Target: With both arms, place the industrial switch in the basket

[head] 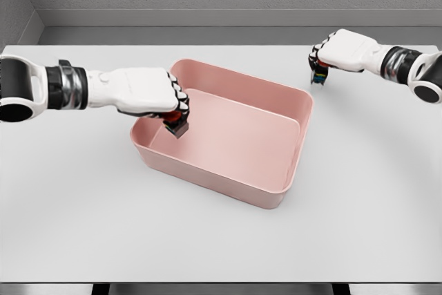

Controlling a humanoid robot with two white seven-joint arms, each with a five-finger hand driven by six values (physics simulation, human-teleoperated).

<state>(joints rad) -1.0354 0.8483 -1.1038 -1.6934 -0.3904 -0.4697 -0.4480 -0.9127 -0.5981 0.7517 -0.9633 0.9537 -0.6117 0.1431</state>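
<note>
A pink rectangular basket (290,170) sits in the middle of the white table. My left hand (155,94) hovers over the basket's left end, its fingers curled around a small dark switch with a red part (178,126) that hangs just inside the rim. My right hand (338,52) is off to the basket's upper right, above the table, shut on another small switch (318,76) with blue and yellow marks poking out below the fingers. Most of each switch is hidden by the fingers.
The white table (83,212) stretches wide around the basket, with its front edge near the bottom of the view. A grey wall runs behind the table's far edge.
</note>
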